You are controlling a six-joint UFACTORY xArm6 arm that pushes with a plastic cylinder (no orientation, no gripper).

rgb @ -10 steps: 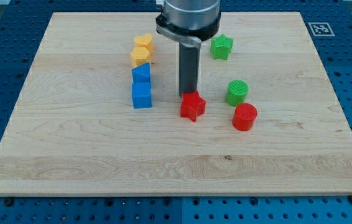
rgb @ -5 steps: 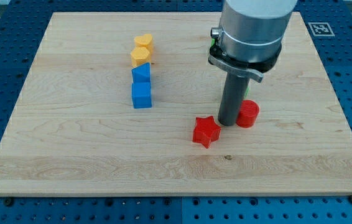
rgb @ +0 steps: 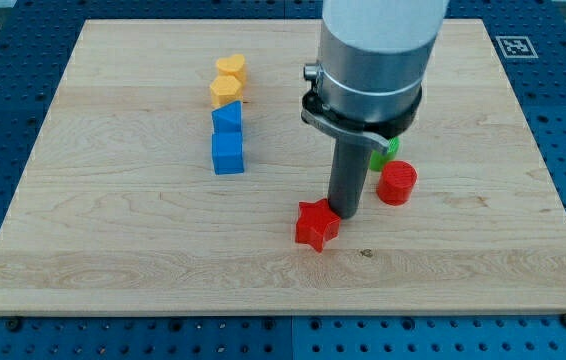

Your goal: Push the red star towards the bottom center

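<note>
The red star (rgb: 316, 224) lies on the wooden board (rgb: 113, 250), a little right of centre and in the lower half. My tip (rgb: 345, 214) stands just to the star's upper right, touching or nearly touching it. The wide grey arm body above the rod hides part of the board's upper middle.
A red cylinder (rgb: 397, 184) sits to the right of my tip. A green cylinder (rgb: 384, 154) is partly hidden behind the arm. Two blue blocks (rgb: 228, 153) (rgb: 227, 117) and two yellow blocks (rgb: 225, 91) (rgb: 231, 68) form a column at the left of centre.
The red star has slid down and to the view's left. My tip moved from above the star to its right, then came back left against its upper right side. The arm now hides the green star.
</note>
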